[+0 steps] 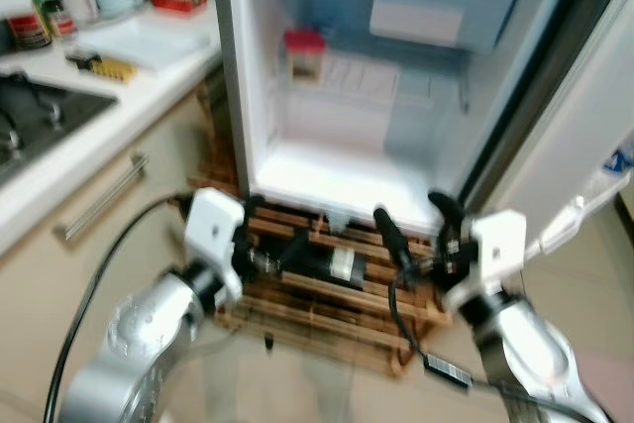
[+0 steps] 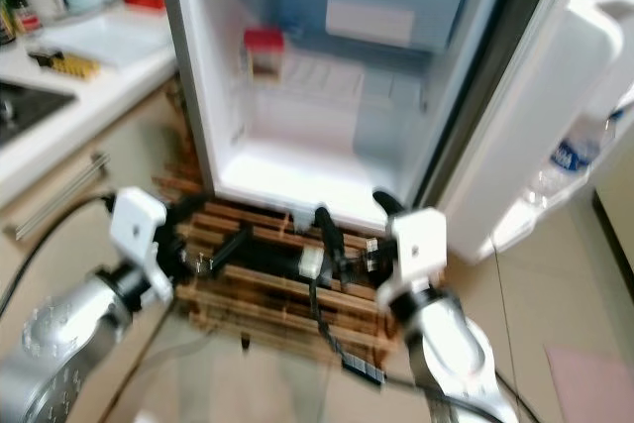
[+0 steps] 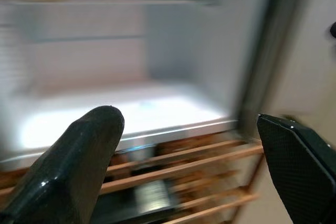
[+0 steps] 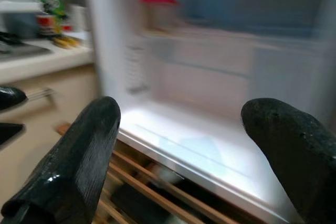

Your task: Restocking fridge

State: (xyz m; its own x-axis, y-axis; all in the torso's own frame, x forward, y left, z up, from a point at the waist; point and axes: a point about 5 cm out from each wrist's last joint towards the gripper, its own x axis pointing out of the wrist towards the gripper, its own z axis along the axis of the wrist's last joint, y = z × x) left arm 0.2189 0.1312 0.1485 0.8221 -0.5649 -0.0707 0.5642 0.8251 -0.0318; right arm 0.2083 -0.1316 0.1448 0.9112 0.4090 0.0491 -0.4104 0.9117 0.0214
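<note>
Left eye view: the fridge stands open, with a red-lidded jar on its shelf near the left wall; both arms reach low toward a wooden rack under it; the right gripper has its jaws wide.
Right eye view: a water bottle sits in the door.
Left wrist view: the left gripper has wide jaws, holding nothing.
Right wrist view: the counter lies beside the fridge.
</note>
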